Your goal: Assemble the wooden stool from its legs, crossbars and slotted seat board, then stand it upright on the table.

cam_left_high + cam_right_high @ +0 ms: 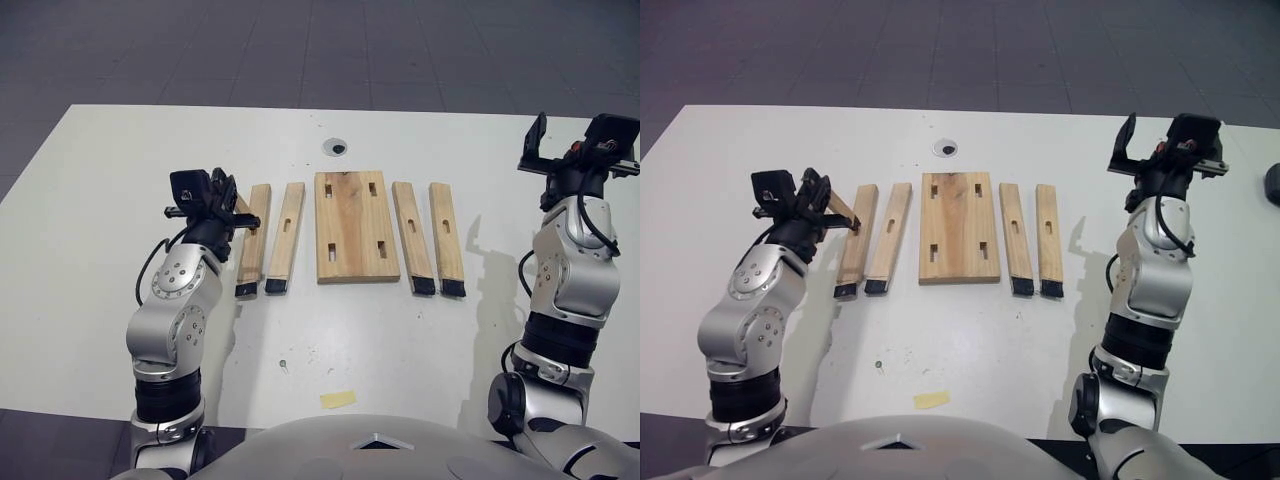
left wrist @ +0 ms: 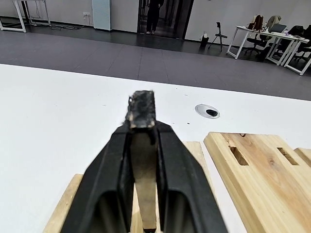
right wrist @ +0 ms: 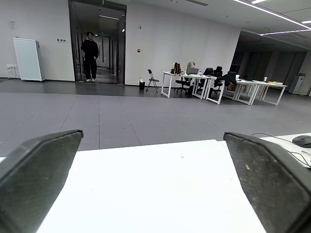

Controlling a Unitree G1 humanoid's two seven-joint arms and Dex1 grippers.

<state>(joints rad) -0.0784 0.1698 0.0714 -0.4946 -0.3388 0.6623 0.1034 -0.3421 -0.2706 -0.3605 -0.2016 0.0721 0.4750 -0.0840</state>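
Wooden piece (image 2: 144, 160) clenched in left claw (image 1: 228, 207) beside the legs (image 1: 253, 240); right claw (image 3: 154, 179) spread

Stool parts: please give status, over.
Left gripper shut on small wooden piece. Right gripper open, raised at right. Seat board flat, two legs each side, unassembled. Yellow slip near front edge, clear of parts.

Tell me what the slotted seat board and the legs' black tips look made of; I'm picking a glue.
Seat board: pale bare wood, matte and apparently unvarnished; grain lines and a darker streak show.
Legs: the same pale wood.
Black tips: dull dark caps, maybe rubber or felt; too small to tell.
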